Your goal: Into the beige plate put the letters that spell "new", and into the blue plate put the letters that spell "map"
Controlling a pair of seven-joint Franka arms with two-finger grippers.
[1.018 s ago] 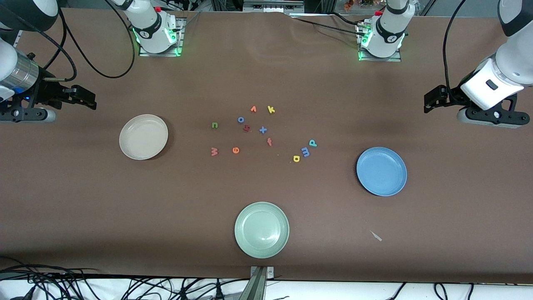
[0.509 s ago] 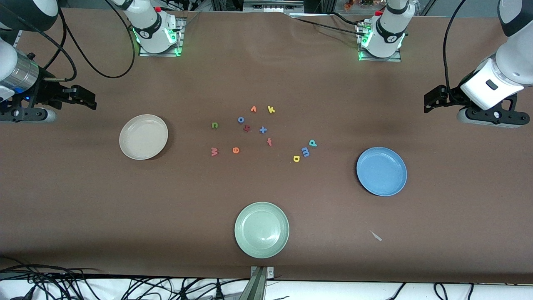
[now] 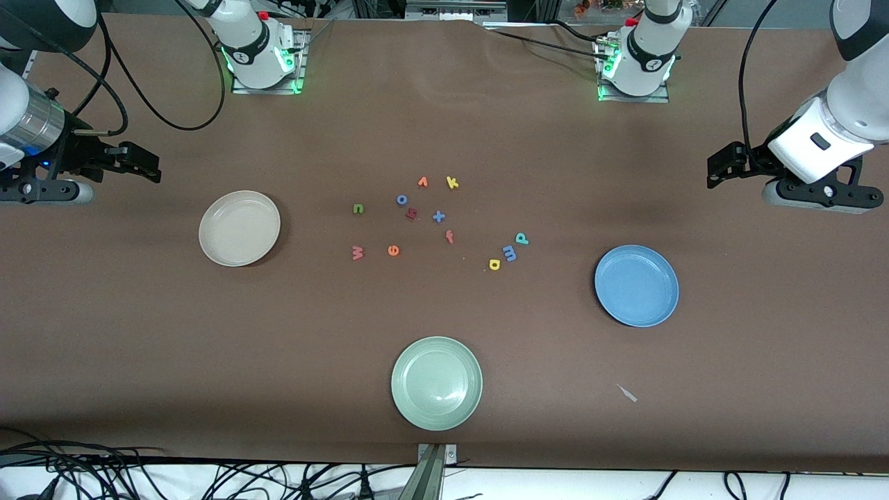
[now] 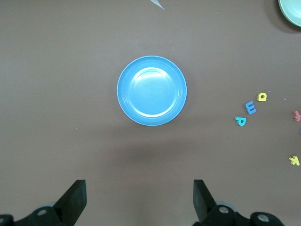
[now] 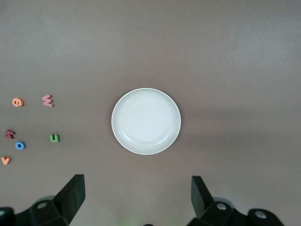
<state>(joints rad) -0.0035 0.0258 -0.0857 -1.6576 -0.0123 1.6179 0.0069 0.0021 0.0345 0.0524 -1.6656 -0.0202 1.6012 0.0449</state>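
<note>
**Both Arms Wait, Jaws Wide, Over Unsorted Letters**

The left gripper (image 4: 138, 200) hung high over the table's left-arm end, fingers spread wide and holding nothing; the right gripper (image 5: 136, 197) waited likewise at the right arm's end. The beige plate (image 3: 239, 228) and blue plate (image 3: 637, 285) lay bare, well apart. Between them sat the foam letters: green n (image 3: 358, 208), pinkish w (image 3: 358, 253), orange e (image 3: 394, 251), then teal p (image 3: 521, 239), blue m (image 3: 510, 253) and yellow a (image 3: 494, 264) clustered nearer the blue plate
</note>
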